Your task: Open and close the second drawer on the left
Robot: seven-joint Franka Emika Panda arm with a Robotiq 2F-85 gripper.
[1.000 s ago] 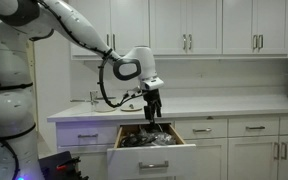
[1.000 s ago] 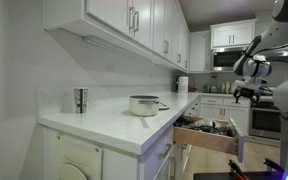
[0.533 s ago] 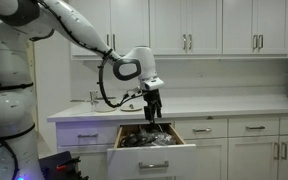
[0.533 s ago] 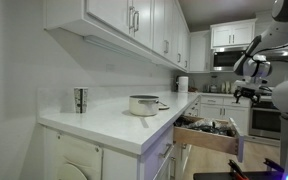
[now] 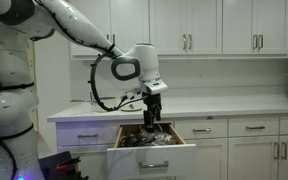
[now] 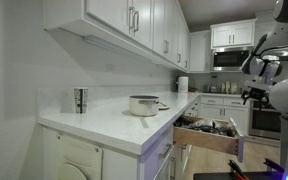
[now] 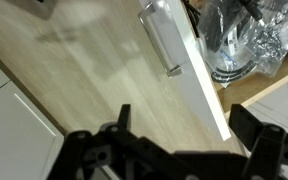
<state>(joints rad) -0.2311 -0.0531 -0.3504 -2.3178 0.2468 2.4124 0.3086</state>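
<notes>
White, with a silver bar handle [image 7: 162,40], the second drawer [image 5: 152,160] stood pulled out, crinkly shiny clutter [image 7: 246,40] inside; my gripper [image 5: 152,122] hung out in front, fingers [image 7: 121,116] spread.

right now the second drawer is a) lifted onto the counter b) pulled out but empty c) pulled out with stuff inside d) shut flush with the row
C: the drawer stands pulled out from the row of fronts, with dark, shiny things showing inside it, and the open gripper hangs out in front.
</notes>
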